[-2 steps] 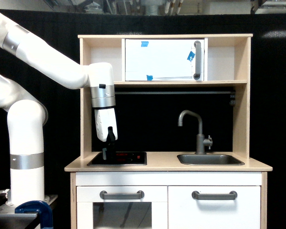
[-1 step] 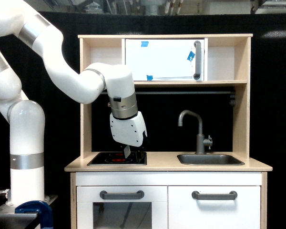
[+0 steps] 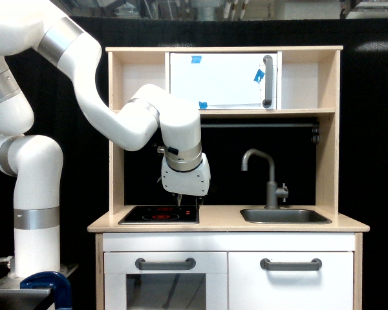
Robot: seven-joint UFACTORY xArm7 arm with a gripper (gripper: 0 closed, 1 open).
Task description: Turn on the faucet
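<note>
Over the stove plate [image 3: 159, 214], near its edge on the exterior view's right, the gripper [image 3: 180, 201] hangs pointing down; it is open wide. The faucet [image 3: 269, 182] stands well apart, behind the sink [image 3: 284, 216]. The bench [image 3: 226, 225] between them is bare.

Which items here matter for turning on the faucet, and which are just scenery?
Relevant:
- faucet, with its side lever knob
- gripper, over the right end of the stovetop, apart from the faucet

Not relevant:
- stovetop
- sink basin
- upper cabinet door with blue tape
- lower door handles
</note>
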